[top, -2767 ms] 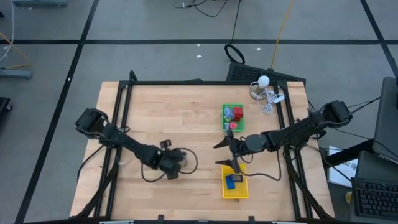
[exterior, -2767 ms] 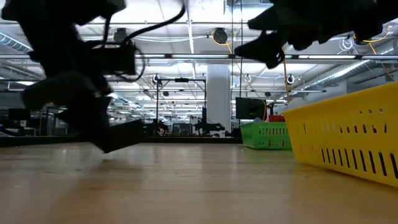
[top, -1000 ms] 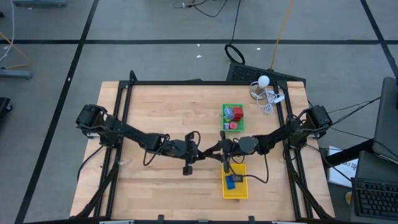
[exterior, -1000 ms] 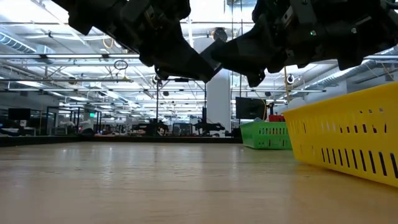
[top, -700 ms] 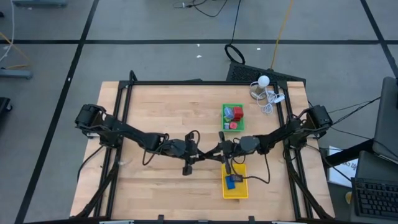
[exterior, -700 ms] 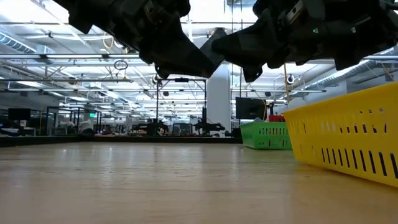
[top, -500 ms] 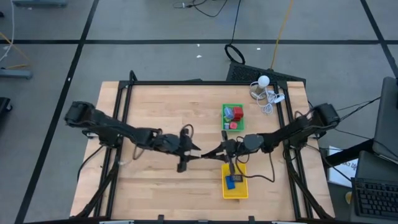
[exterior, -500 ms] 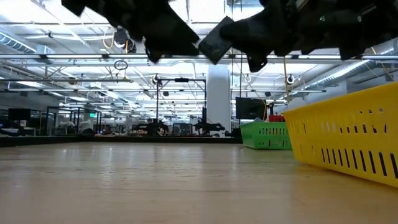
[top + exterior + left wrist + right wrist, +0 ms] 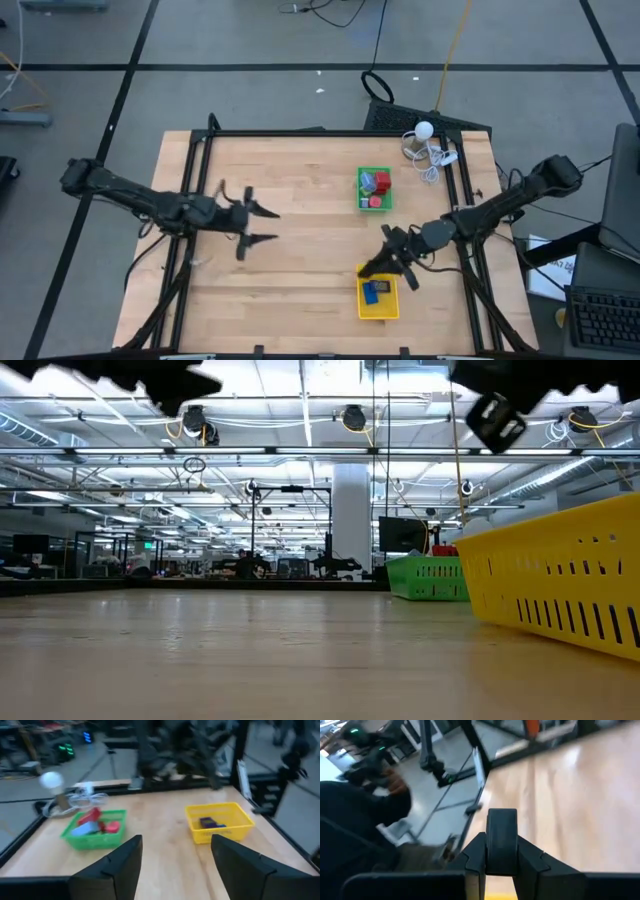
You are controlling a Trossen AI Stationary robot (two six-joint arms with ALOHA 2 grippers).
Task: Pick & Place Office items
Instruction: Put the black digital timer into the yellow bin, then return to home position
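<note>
One dark navy piece (image 9: 502, 832) | pinched in right claw (image 9: 388, 267), long axis pointing forward | left claw (image 9: 258, 226) open

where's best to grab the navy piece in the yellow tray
Probably from straight above: the navy piece lies flat on the floor of the yellow tray, whose walls block any side approach. Close the tool across its narrower width, gripping its long edges.

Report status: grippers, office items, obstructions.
Left gripper open, empty, table's left. Right gripper shut on dark piece, at yellow tray edge. Nothing in the way.
</note>
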